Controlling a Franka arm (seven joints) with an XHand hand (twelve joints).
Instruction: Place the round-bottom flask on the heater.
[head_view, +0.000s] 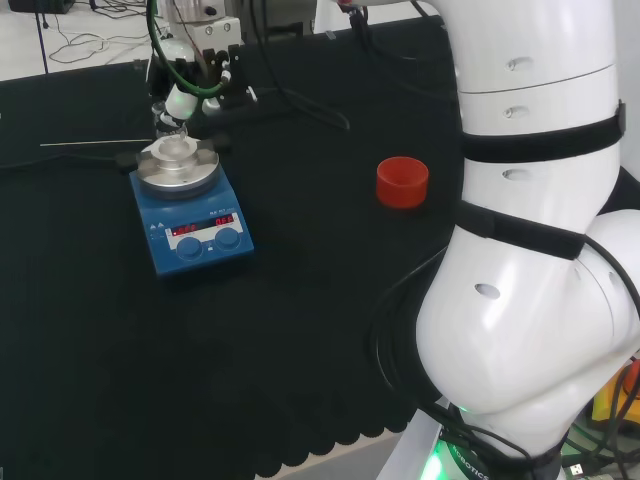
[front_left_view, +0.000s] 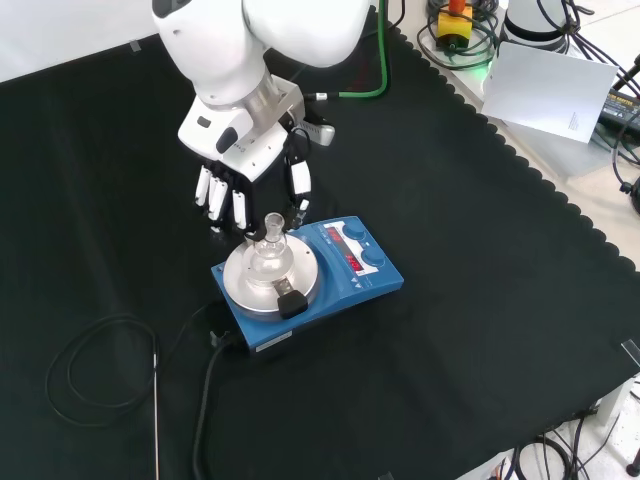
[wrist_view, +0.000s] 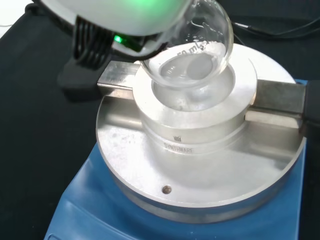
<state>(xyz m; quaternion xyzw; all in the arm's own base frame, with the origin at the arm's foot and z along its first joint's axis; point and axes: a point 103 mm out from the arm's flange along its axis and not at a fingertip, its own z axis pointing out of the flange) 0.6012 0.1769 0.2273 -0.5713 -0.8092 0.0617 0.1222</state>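
While the hand (front_left_view: 243, 178) hangs fingers-down and closed on its neck, the round-bottom flask (front_left_view: 268, 256) is neck-up just over the heater (front_left_view: 340, 280).

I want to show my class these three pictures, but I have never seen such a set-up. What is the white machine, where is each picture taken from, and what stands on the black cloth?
The white machine is a robot arm ending in a black and white hand with fingers. One picture looks over the arm from behind, one looks down from in front, and one sits at the wrist, close up. On the cloth stands a blue heater with a round metal top. A clear glass flask is just over that top's hollow. The hand hangs just over the heater, fingers closed on the flask's neck. A red cup-like ring stands apart, and a cable lies beside the heater.
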